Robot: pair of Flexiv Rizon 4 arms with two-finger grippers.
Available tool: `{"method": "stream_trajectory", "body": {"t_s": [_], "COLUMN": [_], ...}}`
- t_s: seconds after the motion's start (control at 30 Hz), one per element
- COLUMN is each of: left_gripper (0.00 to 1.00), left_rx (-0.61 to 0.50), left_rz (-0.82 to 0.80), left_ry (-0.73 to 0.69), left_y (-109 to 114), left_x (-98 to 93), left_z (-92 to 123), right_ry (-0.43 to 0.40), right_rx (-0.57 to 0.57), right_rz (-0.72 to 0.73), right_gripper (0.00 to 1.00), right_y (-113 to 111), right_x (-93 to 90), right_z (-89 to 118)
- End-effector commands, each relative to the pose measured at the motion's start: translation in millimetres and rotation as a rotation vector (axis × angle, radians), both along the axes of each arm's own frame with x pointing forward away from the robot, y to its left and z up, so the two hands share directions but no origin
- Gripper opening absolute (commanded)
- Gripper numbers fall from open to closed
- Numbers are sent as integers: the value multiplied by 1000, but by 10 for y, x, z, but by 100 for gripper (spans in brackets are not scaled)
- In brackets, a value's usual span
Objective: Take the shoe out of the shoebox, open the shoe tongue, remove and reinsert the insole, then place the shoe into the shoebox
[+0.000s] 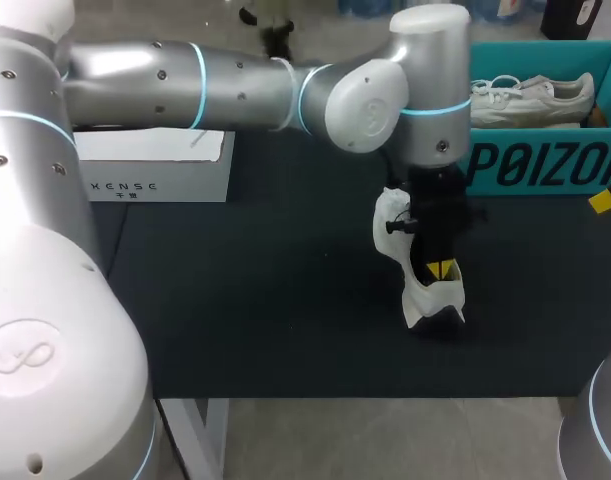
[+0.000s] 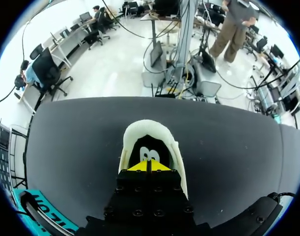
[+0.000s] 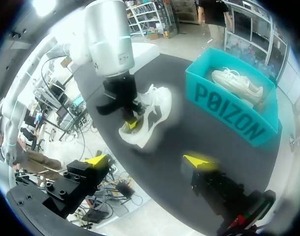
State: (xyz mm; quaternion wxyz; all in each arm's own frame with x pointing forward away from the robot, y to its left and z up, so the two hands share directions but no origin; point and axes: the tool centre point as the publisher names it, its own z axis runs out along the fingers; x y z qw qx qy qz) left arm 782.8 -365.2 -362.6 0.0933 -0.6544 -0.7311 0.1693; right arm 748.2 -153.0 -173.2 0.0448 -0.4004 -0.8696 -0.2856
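White rectangular cardboard box (image 1: 155, 170) is sitting well left of the teal cardboard shoebox (image 1: 540, 165), on the black table mat (image 1: 265, 300). My left gripper (image 2: 149, 166) is reaching down into the opening of the white low-top sneaker (image 2: 150, 132), which is sitting outside the shoebox, near its front wall. The yellow tips are pressing together; can't tell whether they're pinching anything. A black insole is showing just ahead of them. A second white sneaker (image 1: 530, 98) is lying inside the shoebox. My right gripper (image 3: 147, 161) is hanging in front of the shoebox, fingers spread wide, holding nothing.
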Motion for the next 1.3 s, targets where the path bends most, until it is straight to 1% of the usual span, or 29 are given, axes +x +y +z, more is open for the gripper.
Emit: {"method": "stream_trajectory", "body": {"t_s": [0.03, 0.13, 0.2, 0.33, 0.4, 0.6, 0.73, 0.83, 0.9, 0.97, 1.03, 1.1, 1.3], "left_gripper": [0, 0, 0, 0, 0, 0, 0, 0, 0, 0, 0, 0, 0], "left_rx": [26, 59, 74, 84, 79, 41, 26, 21, 40, 49, 69, 81, 99], "left_rz": [-16, -24, -19, -12, -17, 3, 12, 16, 7, 2, -14, -21, -23], "left_ry": [42, 72, 80, 70, 54, -20, -81, -116, -138, -151, -171, -181, -216], "left_y": [-156, -140, -106, -56, -44, 12, 23, 19, 8, -18, -54, -80, -94], "left_x": [-26, -120, -145, -180, -179, -26, 158, 306, 399, 451, 490, 579, 644], "left_z": [-267, -439, -561, -618, -551, -226, -44, 32, 38, 29, 1, -67, -71], "right_ry": [3, 3, 3, 3, 3, 3, 3, 3, 3, 3, 3, 3, 3], "right_rx": [-2, -2, -2, -2, -2, -2, -2, -2, -2, -2, -2, -2, -2], "right_rz": [0, 0, 0, 0, 0, 0, 0, 0, 0, 0, 0, 0, 0], "right_gripper": [100, 100, 100, 100, 100, 100, 100, 100, 100, 100, 100, 100, 100], "right_y": [1, 1, 1, 1, 1, 1, 1, 1, 1, 1, 1, 1, 1], "right_x": [9, 9, 9, 9, 9, 9, 9, 9, 9, 9, 9, 9, 9], "right_z": [-5, -5, -5, -5, -5, -5, -5, -5, -5, -5, -5, -5, -5]}}
